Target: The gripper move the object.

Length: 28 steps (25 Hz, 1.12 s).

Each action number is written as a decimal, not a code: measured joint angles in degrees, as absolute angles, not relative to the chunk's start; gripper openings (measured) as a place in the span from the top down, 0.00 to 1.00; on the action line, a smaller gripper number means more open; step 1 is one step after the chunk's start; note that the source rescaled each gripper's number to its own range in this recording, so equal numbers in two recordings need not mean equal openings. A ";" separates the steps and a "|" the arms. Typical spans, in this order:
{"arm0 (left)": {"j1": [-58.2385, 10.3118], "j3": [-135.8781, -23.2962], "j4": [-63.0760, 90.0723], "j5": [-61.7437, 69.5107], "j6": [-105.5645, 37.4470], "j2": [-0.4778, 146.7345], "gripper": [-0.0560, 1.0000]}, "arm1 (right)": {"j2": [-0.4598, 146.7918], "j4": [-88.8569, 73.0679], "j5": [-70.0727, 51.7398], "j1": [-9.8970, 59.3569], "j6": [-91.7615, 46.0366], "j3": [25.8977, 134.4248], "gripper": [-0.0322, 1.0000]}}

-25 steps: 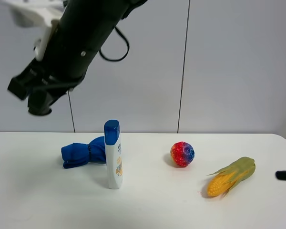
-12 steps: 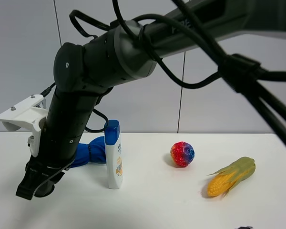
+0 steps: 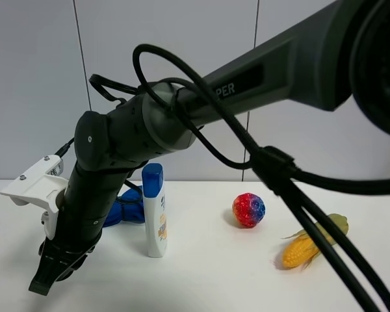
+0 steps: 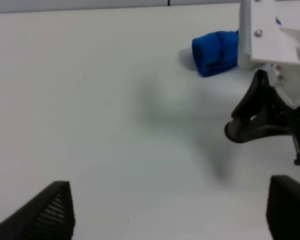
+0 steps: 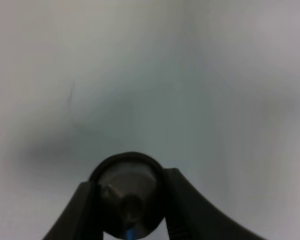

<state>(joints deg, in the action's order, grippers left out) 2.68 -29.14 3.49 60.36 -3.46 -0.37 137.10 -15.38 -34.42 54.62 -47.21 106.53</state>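
We log the right gripper low at the lower left of the high view, fingers closed narrowly around the object, apparently so it can be set on the table clear of the bottle, while the left gripper stands wide and empty.

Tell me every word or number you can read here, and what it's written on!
"PER": pale letters on the arm. A cable crosses just before them, so the word may start earlier.
Bottle: orange print on its label, too small to read.
Wrist views: no text at all.
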 joint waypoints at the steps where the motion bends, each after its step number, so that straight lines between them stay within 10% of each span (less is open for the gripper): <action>1: 2.68 -29.14 3.49 60.36 -3.46 -0.37 0.00 | 137.61 -15.34 -33.54 54.62 -47.49 106.53 0.97; 9: 2.68 -29.14 3.49 60.36 -3.46 -0.37 0.00 | 138.53 -15.31 -31.08 54.62 -47.85 106.53 0.95; 19: 2.68 -29.14 3.49 60.36 -3.46 -0.37 0.00 | 137.49 -15.26 -31.14 54.62 -47.33 106.53 0.23; 28: 2.68 -29.14 3.49 60.36 -3.46 -0.37 0.00 | 118.86 -15.02 -31.19 54.67 -47.28 106.42 0.19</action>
<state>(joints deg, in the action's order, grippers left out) 2.68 -29.14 3.49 60.36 -3.46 -0.37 118.86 -15.02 -31.19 54.67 -47.28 106.42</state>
